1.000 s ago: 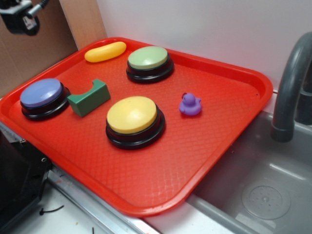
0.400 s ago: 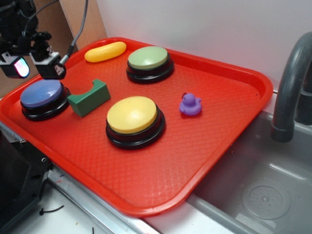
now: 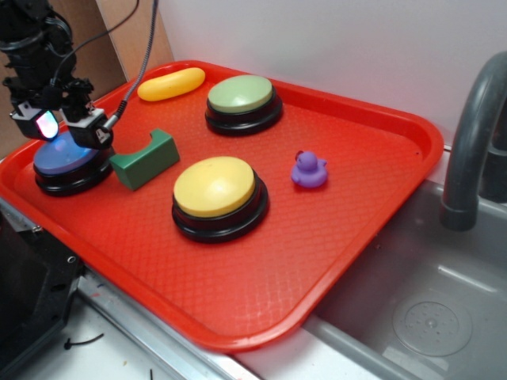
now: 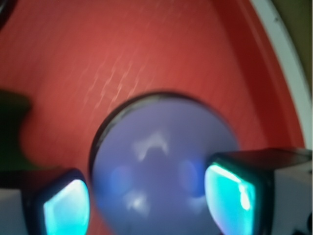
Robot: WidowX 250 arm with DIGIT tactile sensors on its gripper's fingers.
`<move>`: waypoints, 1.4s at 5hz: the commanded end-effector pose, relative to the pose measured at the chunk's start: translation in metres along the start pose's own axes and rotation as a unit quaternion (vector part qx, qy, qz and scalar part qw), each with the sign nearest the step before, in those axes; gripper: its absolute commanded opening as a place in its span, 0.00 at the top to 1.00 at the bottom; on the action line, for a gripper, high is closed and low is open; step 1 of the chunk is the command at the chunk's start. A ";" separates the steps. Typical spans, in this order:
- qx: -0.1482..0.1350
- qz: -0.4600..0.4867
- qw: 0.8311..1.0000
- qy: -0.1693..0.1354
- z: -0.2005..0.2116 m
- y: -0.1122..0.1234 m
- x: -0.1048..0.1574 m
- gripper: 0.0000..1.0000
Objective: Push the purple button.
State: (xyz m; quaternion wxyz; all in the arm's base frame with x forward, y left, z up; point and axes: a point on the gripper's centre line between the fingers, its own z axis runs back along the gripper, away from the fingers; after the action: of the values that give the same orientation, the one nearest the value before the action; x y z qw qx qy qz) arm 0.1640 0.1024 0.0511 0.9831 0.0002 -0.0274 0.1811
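Note:
The purple button has a periwinkle domed cap on a black base and sits at the left end of the red tray. My gripper hangs right over it, very close to the cap or touching it. Its jaws stand open, with nothing held between them. In the wrist view the purple button fills the lower middle, blurred. The gripper shows there as two glowing cyan fingertips, one over each side of the cap.
A green block lies just right of the purple button. A yellow button, a green button, a yellow oblong piece and a small purple duck share the tray. A grey sink and faucet lie at right.
The gripper came down from the upper left corner to directly over the purple button. Nothing else on the tray moved.

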 end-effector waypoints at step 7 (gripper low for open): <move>0.029 -0.027 0.999 0.017 0.069 -0.004 -0.009 0.00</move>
State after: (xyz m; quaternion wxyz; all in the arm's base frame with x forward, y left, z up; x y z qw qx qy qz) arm 0.1472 0.0898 0.1093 0.9872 0.0197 0.0174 0.1572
